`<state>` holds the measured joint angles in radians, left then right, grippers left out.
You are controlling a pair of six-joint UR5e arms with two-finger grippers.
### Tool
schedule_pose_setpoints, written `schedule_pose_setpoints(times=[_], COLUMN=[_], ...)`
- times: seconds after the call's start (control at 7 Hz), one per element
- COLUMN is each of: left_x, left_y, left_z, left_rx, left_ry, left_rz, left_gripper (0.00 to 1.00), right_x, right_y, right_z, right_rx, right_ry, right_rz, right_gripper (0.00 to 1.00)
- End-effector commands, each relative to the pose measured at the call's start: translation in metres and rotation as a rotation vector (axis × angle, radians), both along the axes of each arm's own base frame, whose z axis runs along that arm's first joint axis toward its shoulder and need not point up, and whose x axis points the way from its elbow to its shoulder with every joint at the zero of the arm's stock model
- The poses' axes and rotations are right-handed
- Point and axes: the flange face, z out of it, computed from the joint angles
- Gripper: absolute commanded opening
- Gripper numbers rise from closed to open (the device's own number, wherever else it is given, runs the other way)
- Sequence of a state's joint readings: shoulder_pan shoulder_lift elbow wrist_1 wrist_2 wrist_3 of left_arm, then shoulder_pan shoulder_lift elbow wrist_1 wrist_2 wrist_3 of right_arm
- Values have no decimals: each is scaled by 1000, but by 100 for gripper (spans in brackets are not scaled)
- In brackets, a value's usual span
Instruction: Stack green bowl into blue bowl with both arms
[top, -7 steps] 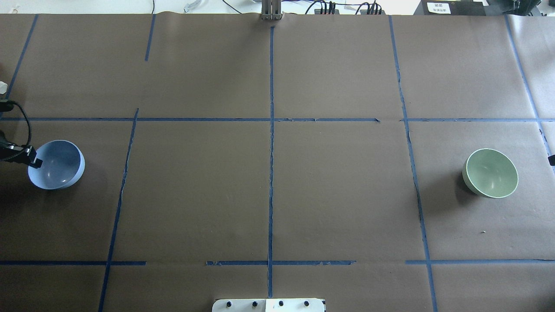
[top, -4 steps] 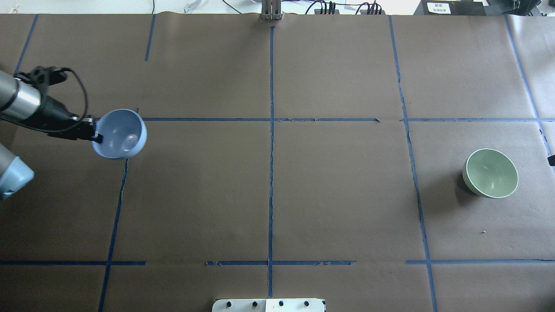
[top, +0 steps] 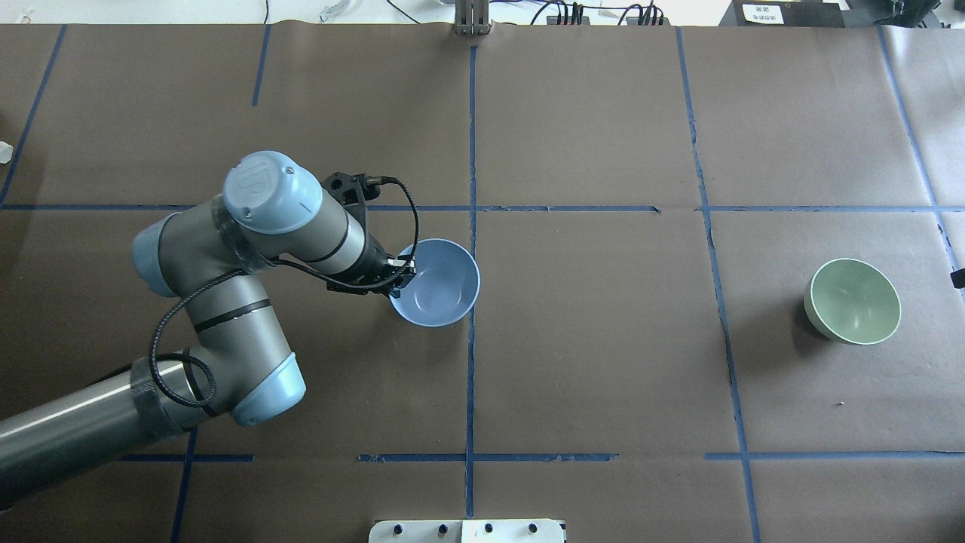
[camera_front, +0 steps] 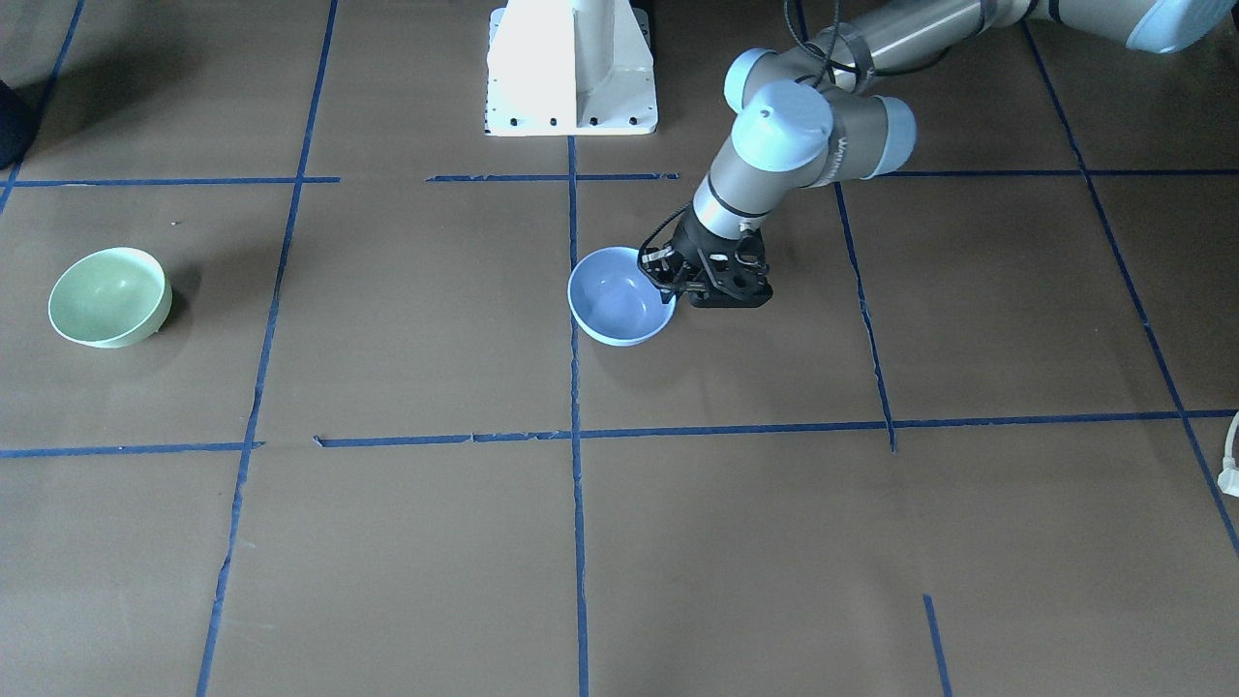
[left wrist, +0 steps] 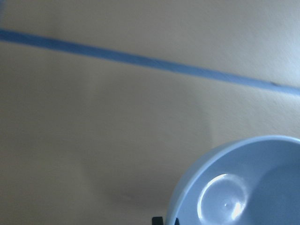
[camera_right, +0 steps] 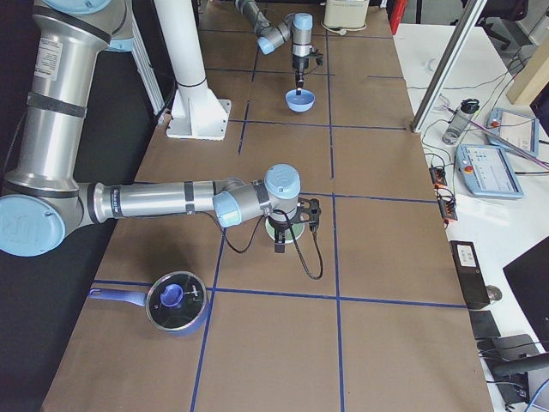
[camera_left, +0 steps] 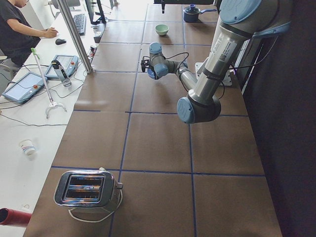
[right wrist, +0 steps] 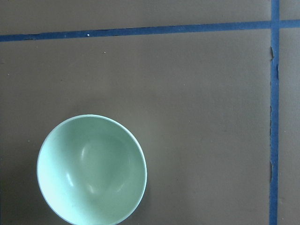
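Observation:
The pale blue bowl [top: 437, 285] is just left of the table's centre tape line. It also shows in the front view [camera_front: 618, 298]. My left gripper [top: 402, 273] is shut on the bowl's left rim, one finger inside and one outside. I cannot tell whether the bowl rests on the table or hangs just above it. The pale green bowl [top: 853, 302] stands upright and alone at the far right. The right wrist view looks down on it [right wrist: 91, 169]. My right gripper [camera_right: 286, 230] hovers by the green bowl. It is open.
The white pedestal base [camera_front: 571, 68] stands at the robot's side of the table. A toaster [camera_left: 86, 190] sits at the table's left end. A lidded saucepan [camera_right: 176, 300] sits at the right end. Blue tape lines grid the brown table cover.
My left arm has carried the blue bowl from the table's far left edge to just left of the centre line. The green bowl has not moved.

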<state>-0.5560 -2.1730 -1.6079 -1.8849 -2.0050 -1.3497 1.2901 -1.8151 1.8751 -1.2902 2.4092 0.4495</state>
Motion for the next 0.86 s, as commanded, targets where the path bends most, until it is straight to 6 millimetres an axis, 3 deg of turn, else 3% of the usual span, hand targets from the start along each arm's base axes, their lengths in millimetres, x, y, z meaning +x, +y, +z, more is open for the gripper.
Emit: schedule_pose_setpoints(times=[0.0, 0.43, 0.71], left_x=[27, 40, 40], left_y=[4, 12, 12], left_z=[-19, -24, -25], left_rx=[9, 30, 29], left_ry=[-17, -21, -20], left_rz=[10, 10, 9], left_gripper=[0, 0, 7], right_x=[0, -1, -1], right_y=[1, 1, 1], right_z=[1, 1, 1], right_rx=[-4, -2, -4], right_ry=[-1, -2, -1], right_rz=[-1, -2, -2], right_gripper=[100, 100, 100])
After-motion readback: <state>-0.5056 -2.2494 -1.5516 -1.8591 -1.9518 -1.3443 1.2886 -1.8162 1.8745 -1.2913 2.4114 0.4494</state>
